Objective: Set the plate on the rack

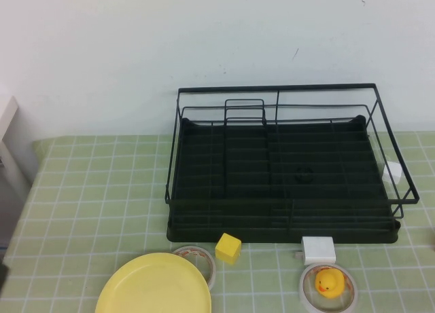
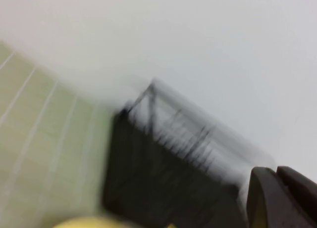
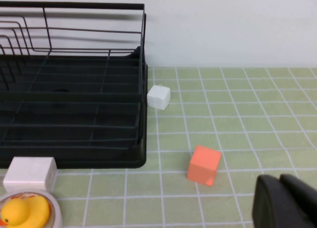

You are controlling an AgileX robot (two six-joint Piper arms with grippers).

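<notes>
The pale-yellow plate (image 1: 153, 286) lies flat on the table at the front left, partly cut off by the bottom edge; a sliver of it shows in the blurred left wrist view (image 2: 86, 222). The black wire rack (image 1: 282, 167) stands empty at the table's middle back and shows in the left wrist view (image 2: 163, 159) and the right wrist view (image 3: 74, 89). My left gripper (image 2: 276, 172) is shut and empty, off to the rack's left. My right gripper (image 3: 280, 181) is shut and empty, well above the table right of the rack. Neither gripper shows in the high view.
A small yellow cube (image 1: 228, 248) and a tape ring (image 1: 197, 259) sit between plate and rack. A white adapter (image 1: 318, 249) and a rubber duck (image 1: 329, 282) in a tape ring lie at the rack's front right. A white cube (image 3: 159, 96) and an orange cube (image 3: 204, 165) lie right of the rack.
</notes>
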